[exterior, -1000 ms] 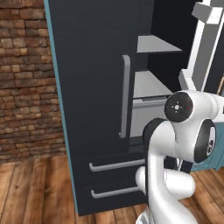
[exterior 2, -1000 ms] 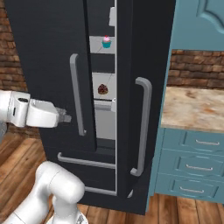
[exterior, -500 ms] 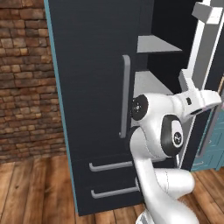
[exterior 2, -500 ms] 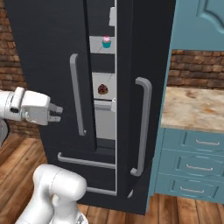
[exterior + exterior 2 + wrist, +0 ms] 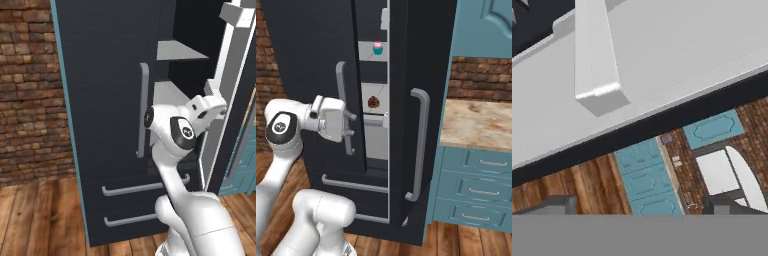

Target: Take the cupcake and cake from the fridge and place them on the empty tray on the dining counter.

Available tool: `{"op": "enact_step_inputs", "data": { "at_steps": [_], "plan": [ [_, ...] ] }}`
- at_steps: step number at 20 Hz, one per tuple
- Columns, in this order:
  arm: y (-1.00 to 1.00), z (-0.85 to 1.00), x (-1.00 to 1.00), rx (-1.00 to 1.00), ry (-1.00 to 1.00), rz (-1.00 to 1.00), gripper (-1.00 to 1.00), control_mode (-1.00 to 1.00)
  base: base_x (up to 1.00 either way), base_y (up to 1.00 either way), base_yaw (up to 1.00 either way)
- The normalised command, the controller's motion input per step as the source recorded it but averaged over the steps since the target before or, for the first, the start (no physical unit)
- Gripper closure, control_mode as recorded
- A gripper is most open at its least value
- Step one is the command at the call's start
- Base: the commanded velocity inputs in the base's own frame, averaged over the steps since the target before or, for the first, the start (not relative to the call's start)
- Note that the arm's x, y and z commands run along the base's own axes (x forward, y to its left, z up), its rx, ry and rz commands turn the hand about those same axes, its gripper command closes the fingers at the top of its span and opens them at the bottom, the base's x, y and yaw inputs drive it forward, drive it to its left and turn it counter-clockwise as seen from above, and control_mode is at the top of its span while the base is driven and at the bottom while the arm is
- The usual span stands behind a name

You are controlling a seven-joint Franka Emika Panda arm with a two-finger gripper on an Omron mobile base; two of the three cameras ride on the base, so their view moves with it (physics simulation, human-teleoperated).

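The cupcake [image 5: 377, 47], with teal wrapper and pink frosting, stands on an upper light grey shelf inside the fridge [image 5: 311, 60], visible through the narrow gap between the two dark doors in the right base view. The cake [image 5: 373, 102], small, round and dark brown, sits on the next shelf down, directly below the cupcake. The gripper [image 5: 351, 126] is positioned in front of the left door, just beside its grey bar handle [image 5: 341, 100], level with the shelf that carries the cake; its fingers stand wide apart and hold nothing. In the left base view the gripper [image 5: 216, 102] lies at the edge of the right door [image 5: 235, 90], which is swung open there and shows its light grey inner face. Two drawer handles [image 5: 142, 188] run across the lower fridge front. To the right of the fridge stands a teal cabinet [image 5: 476, 185] with a beige mottled top [image 5: 478, 122], backed by a brick wall [image 5: 481, 77]. The floor [image 5: 35, 215] is wooden planking.
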Motion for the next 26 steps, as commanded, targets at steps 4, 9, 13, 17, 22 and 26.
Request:
{"op": "enact_step_inputs", "data": {
  "at_steps": [4,9,13,17,22,26],
  "plan": [
    [-0.38,-0.26,1.00,0.00,0.21,0.12,-1.00,-1.00,0.00,0.00,0.00],
    [-0.12,-0.31,1.00,0.00,0.21,0.21,-1.00,-1.00,0.00,0.00,0.00],
    [-0.74,-0.12,0.71,-0.02,0.19,0.02,-1.00,-1.00,0.00,0.00,0.00],
    [-1.00,-0.27,0.17,-0.08,0.22,-0.08,-1.00,-1.00,0.00,0.00,0.00],
    [-1.00,-0.22,-0.48,-0.01,0.04,-0.17,-1.00,-1.00,0.00,0.00,0.00],
    [-0.52,-0.06,-0.84,0.01,-0.08,-0.07,-1.00,-1.00,0.00,0.00,0.00]
  ]
}}
